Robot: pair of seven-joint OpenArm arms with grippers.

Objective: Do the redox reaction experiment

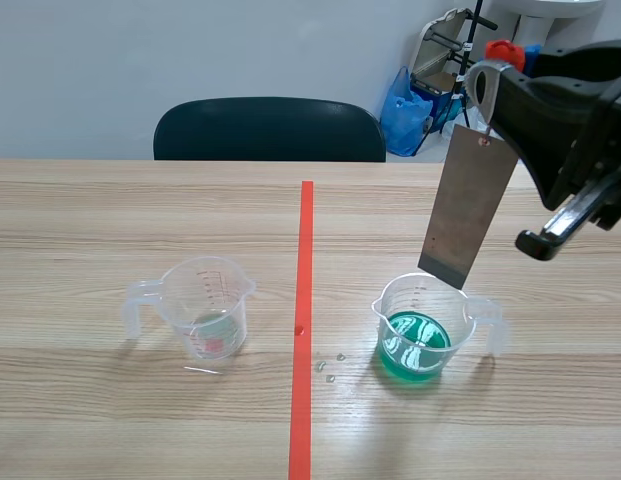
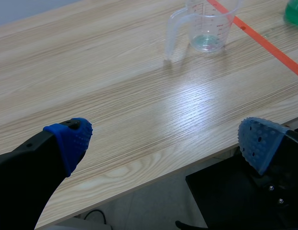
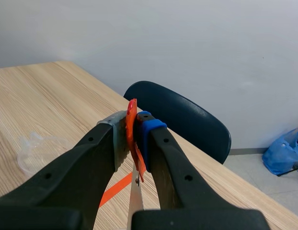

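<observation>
A grey metal plate [image 1: 467,205] hangs tilted from a loop [image 1: 480,88] at its top. My right gripper [image 1: 502,95], raised at the right, is shut on that loop. The plate's lower edge is at about rim height of a clear beaker [image 1: 422,330] holding green liquid. In the right wrist view the right gripper [image 3: 132,124] pinches the orange-red loop [image 3: 133,134], and the plate's top [image 3: 134,211] shows below it. A second clear beaker [image 1: 205,308] [image 2: 206,24], with only a little liquid, stands left of the tape line. My left gripper [image 2: 168,143] is open over the table's near edge, holding nothing.
A few small droplets [image 1: 330,365] lie on the table beside the red tape line [image 1: 304,330]. A dark chair [image 1: 270,130] stands behind the table's far edge, with a blue bag [image 1: 405,110] and clutter behind it on the right.
</observation>
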